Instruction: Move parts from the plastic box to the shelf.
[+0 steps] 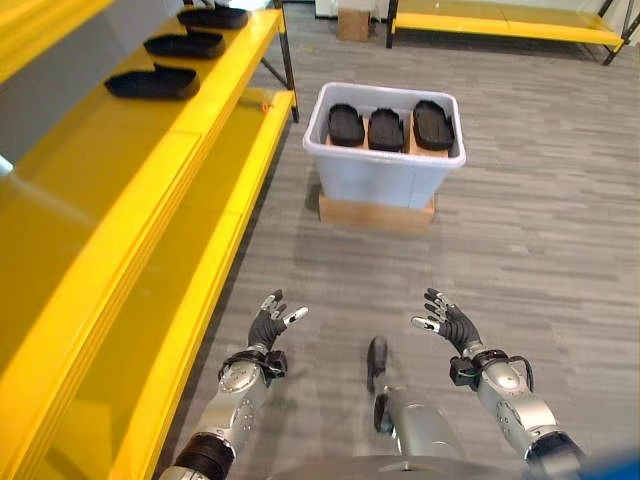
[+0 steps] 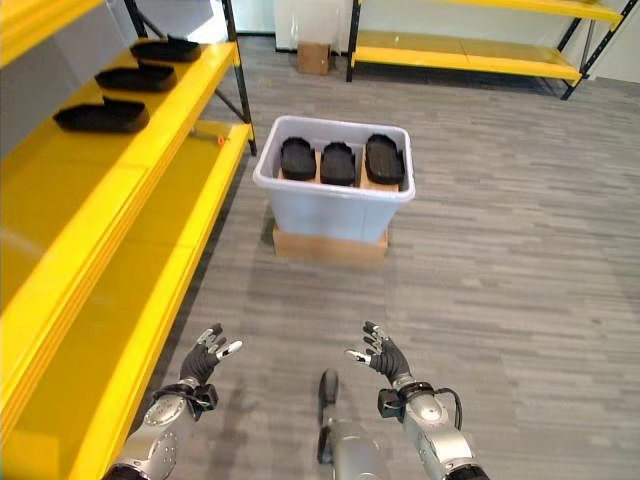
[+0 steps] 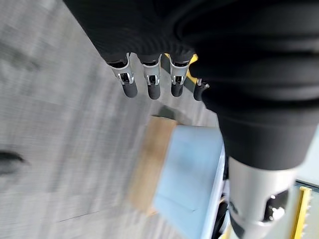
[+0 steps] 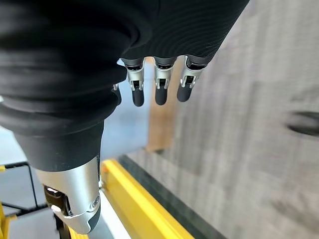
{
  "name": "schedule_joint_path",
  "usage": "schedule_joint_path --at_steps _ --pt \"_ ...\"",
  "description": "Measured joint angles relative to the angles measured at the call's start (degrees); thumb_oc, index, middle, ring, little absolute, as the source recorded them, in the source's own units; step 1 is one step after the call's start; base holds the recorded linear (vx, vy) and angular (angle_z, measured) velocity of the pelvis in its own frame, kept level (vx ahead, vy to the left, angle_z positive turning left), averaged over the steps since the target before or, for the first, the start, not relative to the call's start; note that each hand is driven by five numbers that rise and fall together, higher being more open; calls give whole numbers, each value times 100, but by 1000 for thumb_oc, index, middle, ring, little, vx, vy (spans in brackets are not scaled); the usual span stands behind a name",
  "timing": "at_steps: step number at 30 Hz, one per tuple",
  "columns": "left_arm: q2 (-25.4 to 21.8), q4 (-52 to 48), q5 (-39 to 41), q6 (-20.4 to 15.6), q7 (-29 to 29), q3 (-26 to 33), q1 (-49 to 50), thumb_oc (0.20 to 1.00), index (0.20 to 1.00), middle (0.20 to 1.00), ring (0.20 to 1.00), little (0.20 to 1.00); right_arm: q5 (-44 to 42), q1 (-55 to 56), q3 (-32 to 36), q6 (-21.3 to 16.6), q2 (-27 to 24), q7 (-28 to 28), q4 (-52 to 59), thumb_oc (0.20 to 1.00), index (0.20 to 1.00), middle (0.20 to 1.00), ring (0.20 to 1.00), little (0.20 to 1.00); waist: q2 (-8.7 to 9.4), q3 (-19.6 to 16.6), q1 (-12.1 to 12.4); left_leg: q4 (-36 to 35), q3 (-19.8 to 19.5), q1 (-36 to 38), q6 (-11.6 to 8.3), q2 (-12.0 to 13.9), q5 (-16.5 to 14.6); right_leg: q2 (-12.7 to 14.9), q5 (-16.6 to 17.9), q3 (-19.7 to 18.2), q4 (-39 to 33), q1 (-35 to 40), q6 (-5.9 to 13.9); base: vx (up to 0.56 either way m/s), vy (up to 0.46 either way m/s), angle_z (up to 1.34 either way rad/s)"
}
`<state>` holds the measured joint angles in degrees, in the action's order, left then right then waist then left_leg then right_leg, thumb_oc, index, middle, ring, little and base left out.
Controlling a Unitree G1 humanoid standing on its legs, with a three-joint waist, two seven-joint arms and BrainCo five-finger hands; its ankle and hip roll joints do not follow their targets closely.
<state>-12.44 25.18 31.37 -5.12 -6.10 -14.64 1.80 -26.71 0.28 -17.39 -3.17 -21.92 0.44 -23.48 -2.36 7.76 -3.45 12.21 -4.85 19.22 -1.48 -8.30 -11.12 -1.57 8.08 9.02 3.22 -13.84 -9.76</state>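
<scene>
our hands: left hand (image 1: 268, 326) and right hand (image 1: 447, 322) open, empty
parts (image 1: 390, 127): in plastic box (image 1: 385, 172), ahead, nearer our right

A: What's the floor (image 1: 530, 230) like?
B: Grey, streaked planks, evenly lit.
A: And the far side?
B: A low yellow rack (image 1: 500, 22) on black legs, a cardboard box (image 1: 353, 22) beside it.

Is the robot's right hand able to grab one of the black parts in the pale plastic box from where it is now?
Probably not yet. The right hand hangs open well short of the pale plastic box, with bare floor between; nothing blocks the black parts.
</scene>
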Motion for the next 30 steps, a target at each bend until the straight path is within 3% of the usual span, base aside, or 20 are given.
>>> schedule_joint_path --at_steps 2,5,6,7,8,9,10,11,12,13,14,15,17,19,20,21,22,25,27,30 --pt "-227 -251 1 -48 51 41 -29 1000 1000 1000 1000 1000 0 29 9 -20 -10 41 63 1000 1000 1000 1000 1000 186 -54 83 504 -10 -589 -123 381 -210 9 -193 -26 -151 362 22 332 -184 3" --pt "-260 -243 5 -43 81 62 -66 1000 1000 1000 1000 1000 -2 -45 18 -32 -136 36 121 1000 1000 1000 1000 1000 170 -59 50 1898 -230 -1734 -277 873 -81 -1 -451 -21 -170 765 163 257 -149 -19" --pt "-245 -241 6 -39 81 53 -70 1000 1000 1000 1000 1000 -4 -44 19 -41 -141 40 122 1000 1000 1000 1000 1000 149 -52 37 2162 -340 -2014 -342 958 220 -46 -600 -50 -128 858 181 289 -177 -32" --pt "-221 -233 6 -33 88 38 -51 1000 1000 1000 1000 1000 -2 1 7 -67 -163 53 113 1000 1000 1000 1000 1000 109 -30 25 2549 -364 -2117 -599 860 476 -65 -833 -14 134 838 209 240 -165 -31" --pt "-214 -237 7 -23 86 20 -43 1000 1000 1000 1000 1000 -3 15 5 -71 -165 51 140 1000 1000 1000 1000 1000 107 -29 -30 2987 -336 -2220 -604 876 656 -79 -840 5 143 919 267 239 -162 -27" --pt "-239 -270 12 -22 105 21 99 1000 1000 1000 1000 1000 -4 194 -16 -71 -135 49 127 1000 1000 1000 1000 1000 129 -39 -14 3486 -233 -2369 -653 787 1150 -106 -1049 -59 84 1147 260 212 -140 -26" --pt "-252 -396 14 -27 114 58 92 1000 1000 1000 1000 1000 -2 269 -38 -61 -134 56 119 1000 1000 1000 1000 1000 163 28 -37 4246 -256 -2820 -654 729 2038 -83 -1174 -155 119 1216 199 129 -66 -49" --pt "-262 -369 14 -36 109 57 110 1000 1000 1000 1000 1000 -3 352 -55 -33 -124 49 109 1000 1000 1000 1000 1000 192 86 33 4856 -264 -3167 -564 725 2341 -81 -1137 -218 24 1382 272 266 -61 -46" --pt "-313 -297 15 1 113 73 164 1000 1000 1000 1000 1000 -2 423 -108 -1 -78 46 131 1000 1000 1000 1000 1000 462 200 70 5097 -82 -4001 -186 740 1347 77 -1388 -358 -67 1650 130 279 -1 -29" --pt "-315 -293 17 2 116 74 104 1000 1000 1000 1000 1000 -2 399 -82 1 -80 38 145 1000 1000 1000 1000 1000 604 293 97 4823 15 -4322 -34 765 1102 210 -1454 -363 -81 1740 141 299 74 -14" --pt "-344 -294 39 10 115 64 84 1000 1000 1000 1000 1000 -3 361 -64 -5 -64 10 146 1000 1000 1000 1000 1000 776 399 180 3743 206 -4430 0 873 1050 372 -1429 -414 -144 1909 248 165 61 -18" --pt "-357 -293 66 41 114 63 118 1000 1000 1000 1000 1000 -3 334 -60 -19 -75 -6 156 1000 1000 1000 1000 1000 798 423 266 2447 336 -4436 -19 1043 1079 424 -1438 -479 -274 2108 345 279 132 -30" --pt "-351 -261 64 46 114 56 200 1000 1000 1000 1000 1000 -2 304 -26 -38 -131 -56 149 1000 1000 1000 1000 1000 544 442 317 -2 261 -4187 -125 1370 1285 360 -1602 -495 -512 2677 632 328 150 -27" --pt "-383 -229 62 44 125 103 289 1000 1000 1000 1000 1000 0 374 -24 -43 -138 -62 101 1000 1000 1000 1000 1000 352 303 379 -1147 251 -3850 -169 1415 1304 365 -1821 -607 -752 3119 812 194 100 -46" --pt "-373 -242 63 41 115 129 329 1000 1000 1000 1000 1000 6 433 0 -48 -164 -54 113 1000 1000 1000 1000 1000 247 253 383 -785 292 -3793 -69 1345 1218 407 -1961 -716 -768 3308 910 207 114 -67" --pt "-370 -256 62 37 118 128 403 1000 1000 1000 1000 1000 9 502 11 -61 -167 -48 112 1000 1000 1000 1000 1000 140 159 384 -412 233 -3707 -12 1233 1361 420 -2139 -845 -753 3486 1104 183 105 -51" --pt "-393 -253 62 38 117 133 444 1000 1000 1000 1000 1000 9 536 -11 -52 -128 -51 102 1000 1000 1000 1000 1000 221 155 332 -406 218 -3614 -51 1101 1877 558 -2260 -805 -530 3505 1278 290 196 -27" --pt "-538 -270 58 39 114 135 293 1000 1000 1000 1000 1000 7 636 40 -31 113 -30 116 1000 1000 1000 1000 1000 681 9 261 -1098 419 -3128 259 750 2207 1024 -2157 -777 211 3219 1363 178 153 -10" --pt "-537 -268 58 35 98 126 100 1000 1000 1000 1000 1000 3 516 45 -38 279 -31 114 1000 1000 1000 1000 1000 697 -9 278 -1457 426 -2820 393 681 2204 1020 -2317 -827 289 2983 1520 119 111 -9" --pt "-580 -269 58 4 75 126 -114 1000 1000 1000 1000 1000 3 188 -21 -37 378 -31 107 1000 1000 1000 1000 1000 690 -35 290 -1532 500 -2712 538 503 2095 916 -2159 -823 -271 2542 1632 75 83 8"
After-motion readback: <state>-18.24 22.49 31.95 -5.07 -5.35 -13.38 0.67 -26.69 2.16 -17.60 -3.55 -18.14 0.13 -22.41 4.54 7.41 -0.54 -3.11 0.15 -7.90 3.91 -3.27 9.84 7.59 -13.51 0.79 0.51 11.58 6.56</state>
